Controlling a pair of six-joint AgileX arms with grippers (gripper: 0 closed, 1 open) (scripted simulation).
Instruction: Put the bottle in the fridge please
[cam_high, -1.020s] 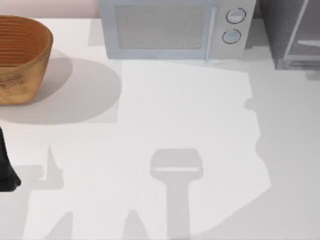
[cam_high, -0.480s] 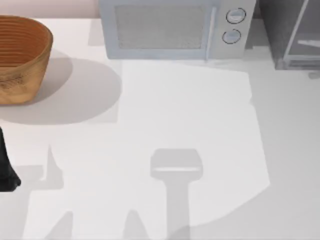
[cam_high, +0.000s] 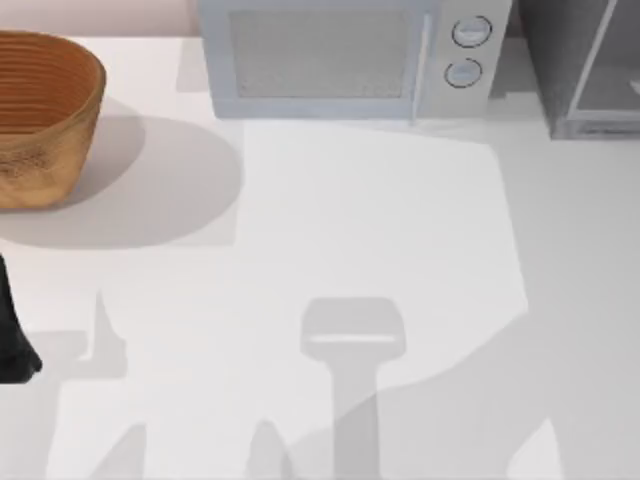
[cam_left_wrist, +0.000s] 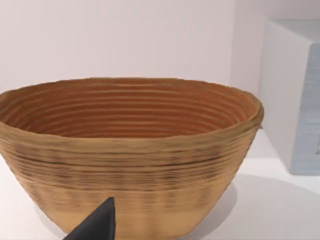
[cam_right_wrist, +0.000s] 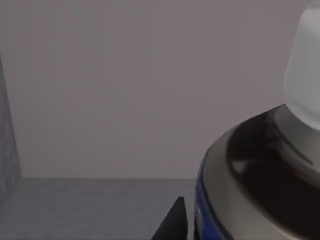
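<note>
The bottle (cam_right_wrist: 260, 165) looms close in the right wrist view, with a white cap, a dark neck and a blue label edge. One dark fingertip (cam_right_wrist: 172, 222) of my right gripper lies against its side, and the gripper is shut on the bottle. Behind them are plain dark-grey walls and a grey floor, like the inside of a cabinet. The fridge (cam_high: 585, 65) stands at the table's far right corner in the top view. My left arm (cam_high: 12, 340) is parked at the left edge, and its fingertip (cam_left_wrist: 97, 225) points at the basket.
A large woven basket (cam_high: 40, 110) sits at the far left. A light-grey microwave (cam_high: 340, 55) with two round knobs stands at the back middle, left of the fridge. Broad arm shadows lie over the white table (cam_high: 380, 220).
The big shadow on the table's front right has spread leftward. A pale shape inside the fridge opening has slid right, nearly out of the top view. The left arm has not moved.
</note>
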